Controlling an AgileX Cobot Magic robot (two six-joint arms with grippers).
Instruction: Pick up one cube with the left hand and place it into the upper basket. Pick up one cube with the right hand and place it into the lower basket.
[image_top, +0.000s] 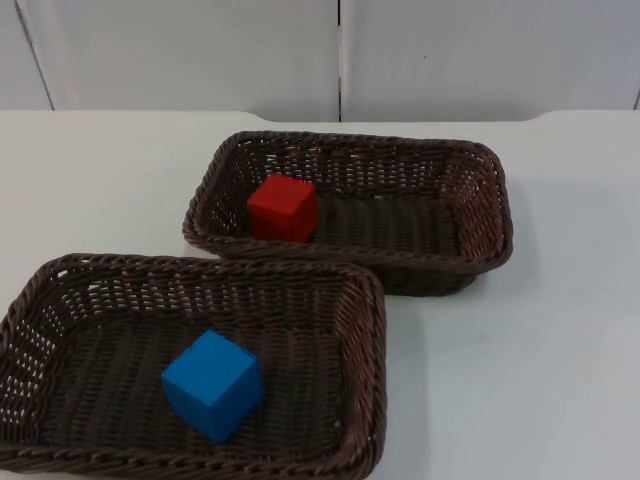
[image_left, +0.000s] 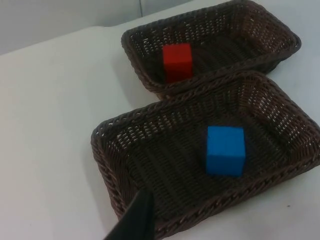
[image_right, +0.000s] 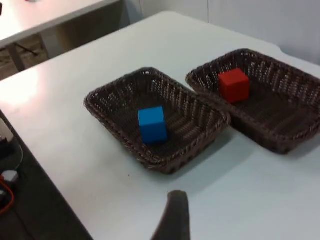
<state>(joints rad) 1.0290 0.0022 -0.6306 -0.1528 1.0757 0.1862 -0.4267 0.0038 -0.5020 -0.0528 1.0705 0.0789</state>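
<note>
A red cube lies in the left part of the upper wicker basket. A blue cube rests in the middle of the lower basket. The two dark brown baskets touch at one corner. From the left wrist view, the red cube and blue cube sit in their baskets, and my left gripper hovers off the lower basket's near rim. My right gripper hangs over bare table, well back from the blue cube and red cube.
White table top stretches right of the baskets and on the far left. The grey partition wall closes the back. In the right wrist view the table's edge drops off beside the lower basket.
</note>
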